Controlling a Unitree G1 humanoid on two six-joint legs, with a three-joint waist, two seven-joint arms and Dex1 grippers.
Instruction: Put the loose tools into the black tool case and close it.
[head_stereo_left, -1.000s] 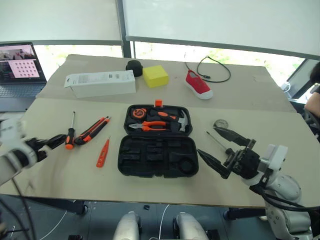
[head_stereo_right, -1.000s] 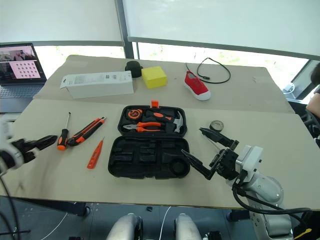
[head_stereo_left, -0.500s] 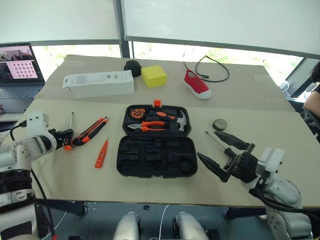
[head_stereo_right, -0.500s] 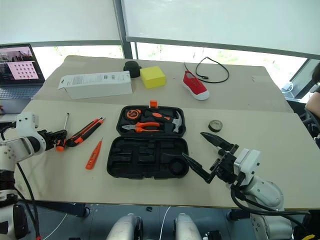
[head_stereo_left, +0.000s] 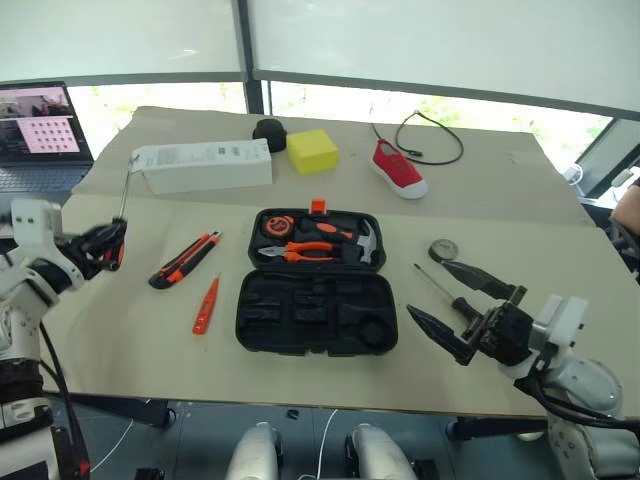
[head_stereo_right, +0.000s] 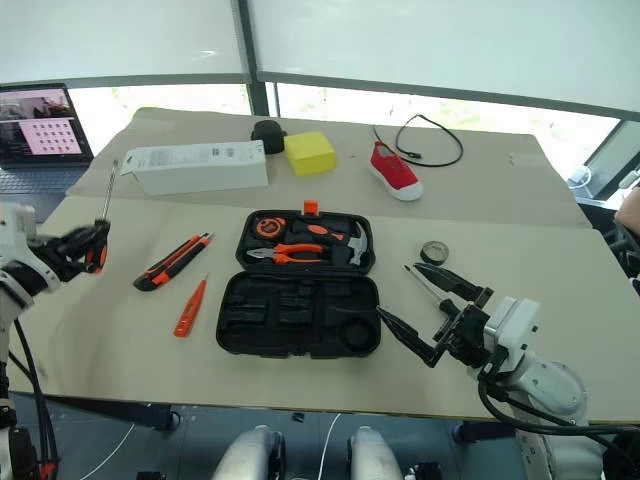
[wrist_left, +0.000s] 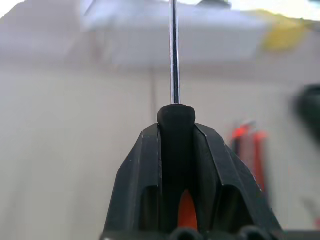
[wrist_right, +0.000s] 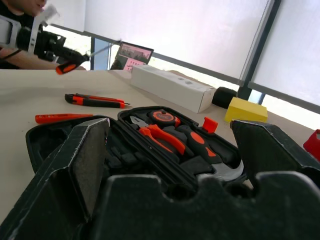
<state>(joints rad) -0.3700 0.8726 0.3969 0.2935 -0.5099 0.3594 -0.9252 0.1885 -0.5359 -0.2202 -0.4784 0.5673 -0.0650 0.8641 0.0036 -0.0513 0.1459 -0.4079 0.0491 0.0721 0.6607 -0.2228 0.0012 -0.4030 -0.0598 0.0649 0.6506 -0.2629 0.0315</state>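
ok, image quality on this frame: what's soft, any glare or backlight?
Left wrist view: the left pincer and the screwdriver it clamps are sharp, while the white box and table behind are blurred. Right wrist view: bright window backlight, and the near fingers are soft. Head views: evenly lit, with the windows washed out above the tool case.

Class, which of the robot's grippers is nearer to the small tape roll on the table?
Right. The right gripper hangs beside the tape roll; the left gripper, holding a screwdriver, is across the table.
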